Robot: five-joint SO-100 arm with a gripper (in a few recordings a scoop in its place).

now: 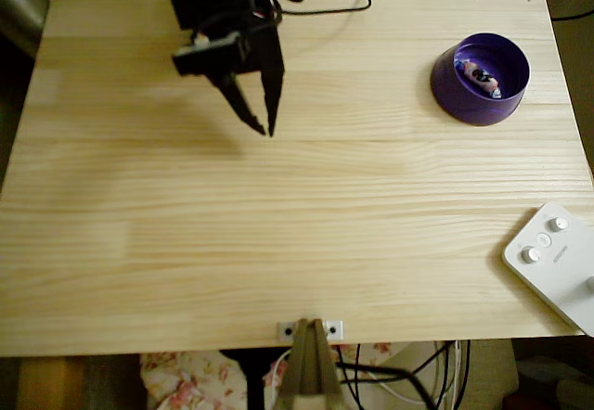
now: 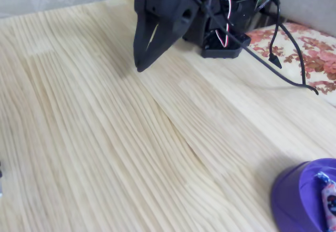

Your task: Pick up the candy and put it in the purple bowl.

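gripper [image 1: 262,130] empty; candy [image 1: 482,76] inside purple bowl [image 1: 445,83].

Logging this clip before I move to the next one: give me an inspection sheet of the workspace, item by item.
Surface: pale wooden table, bare across the middle.
Job's things: candy lies inside the purple bowl, near the table's right edge in the overhead view.
Clutter: white box with knobs at the lower right corner.
Claw: claw empty, tips nearly together, far from the bowl; it is shut.
Cables: black cables trail behind the arm's base.
Surroundings: floral cloth beyond the table edge.
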